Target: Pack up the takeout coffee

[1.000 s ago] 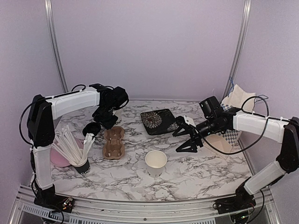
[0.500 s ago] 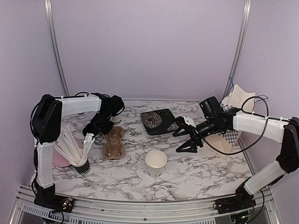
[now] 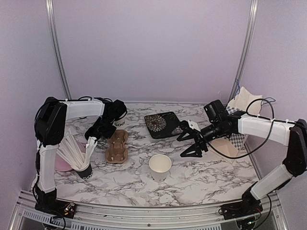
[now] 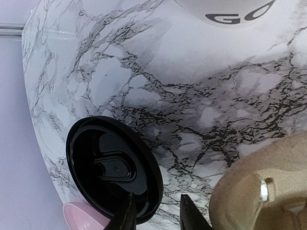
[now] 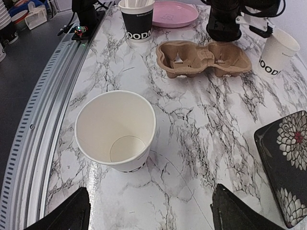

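Note:
One white paper cup point(image 3: 160, 166) stands open and lidless at the table's middle front, also in the right wrist view point(image 5: 115, 129). The other white cup point(image 3: 120, 123), with dark lettering, stands lidless behind the tray, also in the right wrist view point(image 5: 276, 52) and at the top of the left wrist view point(image 4: 230, 9). A black lid point(image 4: 112, 175) lies on the marble. My left gripper point(image 4: 158, 218) is open low over it, with the lid's right rim between the fingers; it also shows in the top view point(image 3: 100, 128). My right gripper point(image 3: 192, 142) is open and empty right of the front cup, its jaws wide apart point(image 5: 148, 215).
A brown cardboard cup tray point(image 3: 117, 146) lies right of the lid. A black cup of white sticks point(image 3: 82, 165) and a pink plate point(image 3: 61, 160) sit front left. A black flowered plate point(image 3: 162, 124) is at the back middle. White paper items point(image 3: 242, 103) sit at the right.
My left gripper has moved left and down from beside the back cup to the black lid. The right arm has barely moved.

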You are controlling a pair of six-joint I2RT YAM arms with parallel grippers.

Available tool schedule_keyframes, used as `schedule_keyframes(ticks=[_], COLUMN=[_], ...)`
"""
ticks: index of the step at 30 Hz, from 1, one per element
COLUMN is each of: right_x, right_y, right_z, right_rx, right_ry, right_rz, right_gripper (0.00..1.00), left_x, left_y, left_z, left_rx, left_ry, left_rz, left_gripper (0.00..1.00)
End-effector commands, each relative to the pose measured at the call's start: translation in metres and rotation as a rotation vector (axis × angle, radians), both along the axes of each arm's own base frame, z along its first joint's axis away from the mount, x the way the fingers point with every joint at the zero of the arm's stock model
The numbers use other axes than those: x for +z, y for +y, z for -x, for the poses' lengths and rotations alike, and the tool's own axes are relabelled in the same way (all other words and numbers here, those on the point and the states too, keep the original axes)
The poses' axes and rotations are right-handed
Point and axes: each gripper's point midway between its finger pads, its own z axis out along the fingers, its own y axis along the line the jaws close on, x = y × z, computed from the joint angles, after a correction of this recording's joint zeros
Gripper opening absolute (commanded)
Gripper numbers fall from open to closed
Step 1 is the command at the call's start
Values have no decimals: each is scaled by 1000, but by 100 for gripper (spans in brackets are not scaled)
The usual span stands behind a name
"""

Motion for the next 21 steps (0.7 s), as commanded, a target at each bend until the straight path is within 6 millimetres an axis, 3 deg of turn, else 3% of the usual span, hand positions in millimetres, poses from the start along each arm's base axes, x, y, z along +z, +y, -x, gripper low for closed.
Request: schedule_keyframes(ticks=[1, 14, 21], right_x=[-3, -8, -9], right_y=[3, 3, 5], right_z=[2, 2, 3], right_rx=[17, 28, 34], right_ry=[-4, 16, 28], right_rz=[8, 18, 17], right_gripper=[84, 84, 84], left_x=[-12, -4, 37], left_y=[9, 15, 7], left_z=[-2, -1, 8], left_rx=[9, 6, -5], left_ry=[14, -3, -52], left_rz=[-38, -67, -29], left_gripper=[31, 10, 7])
